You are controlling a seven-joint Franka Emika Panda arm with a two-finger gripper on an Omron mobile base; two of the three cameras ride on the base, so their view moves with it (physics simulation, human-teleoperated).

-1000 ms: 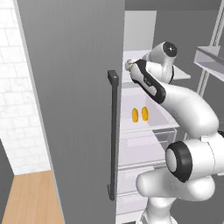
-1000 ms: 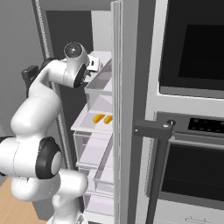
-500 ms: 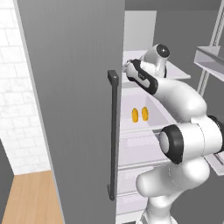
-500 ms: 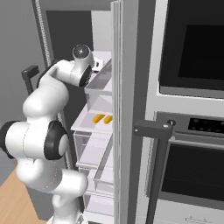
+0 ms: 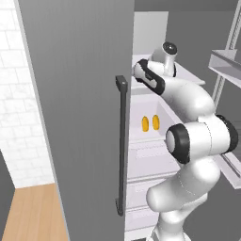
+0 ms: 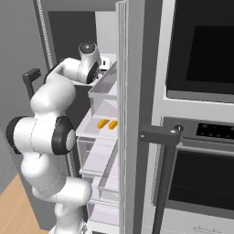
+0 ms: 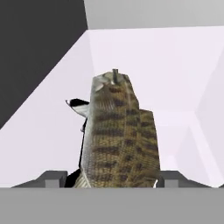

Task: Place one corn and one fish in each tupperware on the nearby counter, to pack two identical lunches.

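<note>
While the fish (image 7: 117, 140) lies lengthwise straight ahead of the tool (image 7: 114, 180) on a pale white fridge shelf (image 7: 175, 78), its mottled brown-and-tan body fills the gap between the two dark fingertips (image 7: 53, 178), one on each side of its near end; whether the pads actually press on it I cannot tell, and the jaws stand fairly wide around it. A dark-and-white fin pokes out from the fish on its left flank. Below the tool, on a lower shelf of the open fridge, the two corn cobs (image 5: 150, 123) sit side by side, close together, well apart from the fingers. The arm reaches up into the fridge past the grey door (image 5: 80, 108) with its dark vertical handle (image 5: 121, 146). An oven (image 6: 201, 137) stands to the right of the fridge.
</note>
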